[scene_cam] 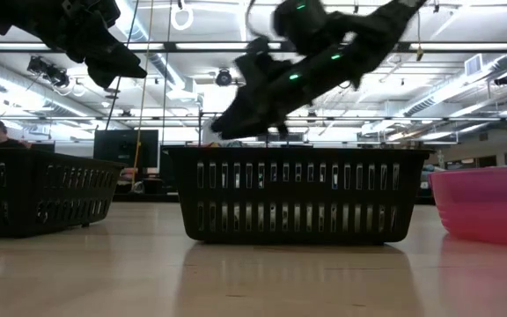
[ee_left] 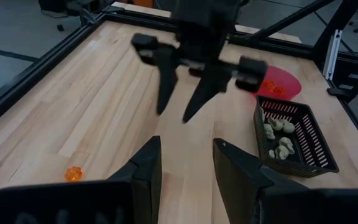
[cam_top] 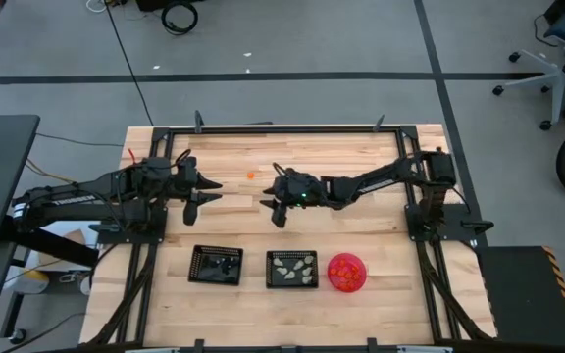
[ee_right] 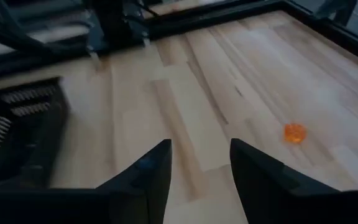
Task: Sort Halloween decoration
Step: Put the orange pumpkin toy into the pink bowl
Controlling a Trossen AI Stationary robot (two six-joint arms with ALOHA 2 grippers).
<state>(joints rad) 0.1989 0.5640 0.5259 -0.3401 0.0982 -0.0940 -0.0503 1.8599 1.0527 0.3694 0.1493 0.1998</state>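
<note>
One orange Halloween trinket [cam_top: 251, 175] lies alone on the wooden table; it also shows in the left wrist view [ee_left: 73, 173] and the right wrist view [ee_right: 294, 132]. My right gripper [cam_top: 275, 211] hangs open above the table's middle, a little nearer than the trinket and to its right, with nothing between its fingers [ee_right: 201, 165]. My left gripper [cam_top: 214, 192] waits open to the left, facing it [ee_left: 185, 165]. Pale trinkets [ee_left: 279, 138] lie in the middle black tray [cam_top: 292, 269]. Orange ones lie in the pink bowl [cam_top: 347, 273].
Three containers stand in a row near the front edge: a black tray [cam_top: 216, 265] on the left, the middle tray [scene_cam: 297, 194] and the pink bowl [scene_cam: 487, 202]. A black metal frame [cam_top: 263, 129] borders the table. Bare wood lies around the lone trinket.
</note>
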